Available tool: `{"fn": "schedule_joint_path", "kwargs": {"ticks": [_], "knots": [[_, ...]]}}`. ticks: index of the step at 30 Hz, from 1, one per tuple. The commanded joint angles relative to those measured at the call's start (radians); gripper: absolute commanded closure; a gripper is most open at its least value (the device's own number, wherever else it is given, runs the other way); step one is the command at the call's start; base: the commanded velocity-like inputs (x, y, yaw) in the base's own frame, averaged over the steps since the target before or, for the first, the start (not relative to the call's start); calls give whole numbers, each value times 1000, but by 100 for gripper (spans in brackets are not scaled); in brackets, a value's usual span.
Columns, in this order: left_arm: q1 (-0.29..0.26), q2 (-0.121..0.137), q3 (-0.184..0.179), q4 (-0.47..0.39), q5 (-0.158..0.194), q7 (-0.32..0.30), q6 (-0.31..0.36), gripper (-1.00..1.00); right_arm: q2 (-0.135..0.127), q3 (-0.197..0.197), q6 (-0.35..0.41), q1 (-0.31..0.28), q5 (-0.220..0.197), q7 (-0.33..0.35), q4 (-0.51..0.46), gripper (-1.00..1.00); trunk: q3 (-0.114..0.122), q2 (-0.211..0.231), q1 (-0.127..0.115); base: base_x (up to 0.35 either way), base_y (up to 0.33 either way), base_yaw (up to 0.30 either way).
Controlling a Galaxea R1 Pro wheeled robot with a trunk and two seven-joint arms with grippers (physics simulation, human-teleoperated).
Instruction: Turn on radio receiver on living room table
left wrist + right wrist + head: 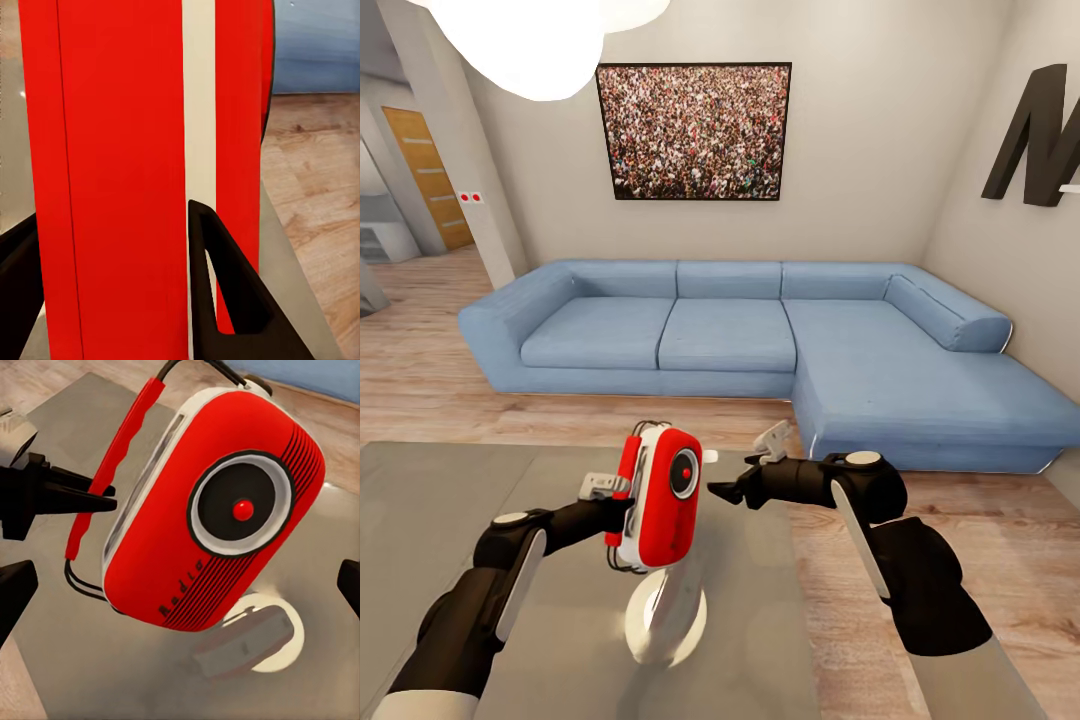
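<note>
Radio receiver (665, 497) held upright above the glossy grey desk (450, 520), clear of the top, reflection just below it. Pinched at its red handle by left pincer (622, 510); in left wrist view, dark fingers (232, 292) either side of the red handle. Red front w/ round dial (241, 504) facing right pincer (732, 490), which hovers just beside the front, not touching (jaws look spread; in right wrist view dark finger tips sit at both edges, wide apart, w/ the radio between but farther off). Thick red handle w/ thin wire ends (187, 366) showing along the edge facing left pincer. Beyond the desk: light wood floor (420, 400), blue L-shaped sofa (760, 340), framed crowd picture (695, 130) on beige wall, big dark letter (1035, 135) at right.
</note>
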Motion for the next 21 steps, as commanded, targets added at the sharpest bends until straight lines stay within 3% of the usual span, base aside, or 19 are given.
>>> {"fn": "schedule_joint_path", "kwargs": {"ticks": [1,21], "knots": [[0,0,0,2,10,-1,2,100,0,0,0,0,0,0,0,-100,0,0,0,0,0,0],[0,3,1,2,9,-1,-5,100,0,31,0,0,2,0,0,-100,0,0,0,0,0,0]]}}
